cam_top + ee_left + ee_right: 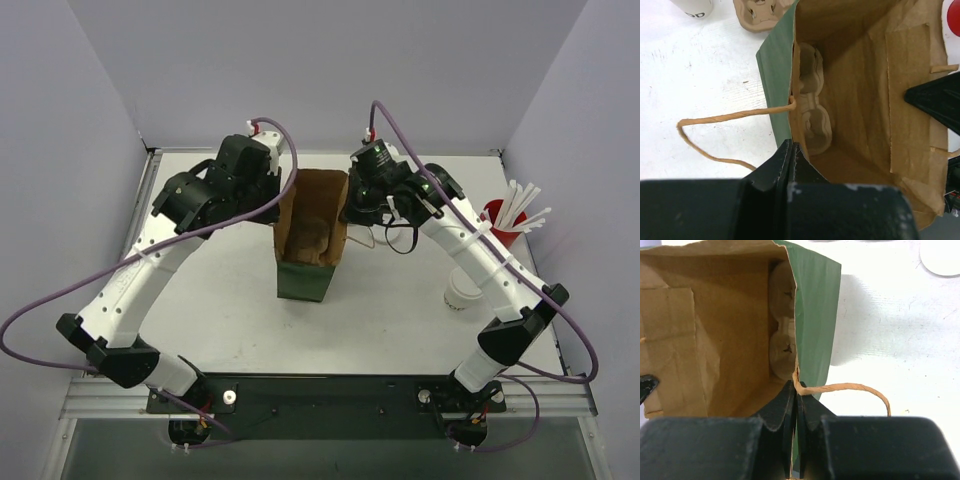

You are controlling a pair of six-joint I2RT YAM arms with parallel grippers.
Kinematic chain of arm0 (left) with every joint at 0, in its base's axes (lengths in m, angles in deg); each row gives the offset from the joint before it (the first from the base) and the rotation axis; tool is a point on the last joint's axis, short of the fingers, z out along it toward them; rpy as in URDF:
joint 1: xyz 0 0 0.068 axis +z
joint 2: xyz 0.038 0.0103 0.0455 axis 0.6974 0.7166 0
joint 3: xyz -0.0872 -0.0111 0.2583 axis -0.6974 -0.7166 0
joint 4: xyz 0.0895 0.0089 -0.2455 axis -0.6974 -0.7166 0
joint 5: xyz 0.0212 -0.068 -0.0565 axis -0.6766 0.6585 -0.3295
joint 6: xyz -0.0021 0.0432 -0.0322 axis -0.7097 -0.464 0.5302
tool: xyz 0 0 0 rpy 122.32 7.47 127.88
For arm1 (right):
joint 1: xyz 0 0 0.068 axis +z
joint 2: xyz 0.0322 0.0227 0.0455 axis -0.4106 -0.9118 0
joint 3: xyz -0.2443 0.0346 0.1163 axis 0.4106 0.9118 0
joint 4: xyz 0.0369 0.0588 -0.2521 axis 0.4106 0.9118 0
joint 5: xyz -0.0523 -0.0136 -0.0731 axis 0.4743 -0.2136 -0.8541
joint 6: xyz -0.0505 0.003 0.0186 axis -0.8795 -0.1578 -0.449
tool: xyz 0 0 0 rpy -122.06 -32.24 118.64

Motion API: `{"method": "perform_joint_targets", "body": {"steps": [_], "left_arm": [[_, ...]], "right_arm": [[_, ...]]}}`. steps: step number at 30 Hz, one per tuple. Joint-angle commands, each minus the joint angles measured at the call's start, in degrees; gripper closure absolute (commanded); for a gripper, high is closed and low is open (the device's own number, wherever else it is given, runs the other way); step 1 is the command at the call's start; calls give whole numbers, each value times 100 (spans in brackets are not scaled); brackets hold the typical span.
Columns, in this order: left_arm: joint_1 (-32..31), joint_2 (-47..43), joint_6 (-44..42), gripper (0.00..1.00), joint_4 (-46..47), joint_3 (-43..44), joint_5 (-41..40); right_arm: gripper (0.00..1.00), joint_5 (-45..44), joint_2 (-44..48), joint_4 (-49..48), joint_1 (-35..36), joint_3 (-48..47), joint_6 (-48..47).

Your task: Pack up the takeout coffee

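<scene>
Overhead and wrist views of my two arms at a green paper bag (305, 280) that stands upright near the middle of the white table (230, 300), its mouth spread open. My left gripper (791, 150) is clamped on the bag's left rim, fingers pressed together with the paper edge between them, just beside the root of a twisted paper handle (720, 117) that loops out over the table. My right gripper (796, 390) pinches the opposite rim in the same way, next to the other handle (850, 386). Inside, against one wall at the bottom, lies a moulded cardboard carrier (812, 110); from the right wrist it shows as two round pale shapes with small cross marks, and I cannot tell whether these are lids or empty wells. One white paper cup (463, 290) stands on the table to the right of the bag, partly under my right forearm. From the left wrist, a second carrier (760, 12) is seen near another white cup, to the left of the bag. A red cup of white straws (505, 222) stands by the right wall.
</scene>
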Motion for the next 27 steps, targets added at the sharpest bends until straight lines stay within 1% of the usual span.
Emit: {"method": "perform_joint_targets", "body": {"steps": [1, 2, 4, 5, 8, 9, 10, 11, 12, 14, 16, 17, 18, 19, 20, 21, 22, 24, 25, 26, 27], "left_arm": [[53, -28, 23, 100, 137, -550, 112], [131, -11, 32, 100, 233, -891, 121], [211, 94, 32, 100, 418, -1131, 288], [211, 156, 40, 100, 549, -1271, 375], [150, 148, 111, 100, 621, -1238, 481], [167, 139, 50, 100, 525, -1107, 325], [237, 121, 6, 100, 420, -1036, 201], [333, 60, -47, 100, 271, -992, 78], [613, -10, -143, 100, 261, -931, 112], [808, -133, -205, 100, 208, -843, 130], [827, -99, -223, 100, 112, -571, 77], [748, -55, -197, 100, 103, -517, 277], [626, -46, -101, 100, 129, -491, 271], [242, -28, -48, 100, 138, -403, 210], [72, 41, -4, 100, 103, -359, 105], [-34, 68, 49, 100, 102, -341, 95], [-104, 86, 41, 100, 120, -358, 103], [-18, 77, -47, 100, 15, -403, -246], [79, 86, -108, 100, -55, -394, -335], [349, 34, -161, 100, -91, -429, -336], [474, -10, -240, 100, -91, -446, -301]], "right_arm": [[100, 0, -144, 262, -1, 200, -66], [100, 1, -188, 236, -18, 271, -74], [100, 18, -303, 227, -123, 464, -153], [100, -121, -286, 245, -168, 535, -180], [100, -167, -101, 227, -335, 632, -206], [100, -106, -171, 227, -291, 536, -232], [100, -61, -258, 245, -117, 396, -224], [100, -52, -364, 306, 41, -6, -198], [100, -61, -617, 350, 208, -218, -171], [100, -44, -899, 499, 682, -946, -127], [100, -43, -1181, 674, 798, -1353, -153], [100, -122, -1199, 849, 755, -1441, -240], [100, -227, -1095, 921, 659, -1364, -276], [100, -358, -972, 948, 536, -1224, -303], [100, -351, -841, 931, 396, -1005, -346], [100, -334, -578, 922, 55, -664, -373], [100, -368, -471, 904, -61, -530, -382], [100, -377, -321, 878, -177, -432, -391], [100, -360, -338, 869, -142, -527, -382], [100, -308, -373, 878, -89, -589, -373], [100, -307, -478, 886, -28, -677, -356]]}}
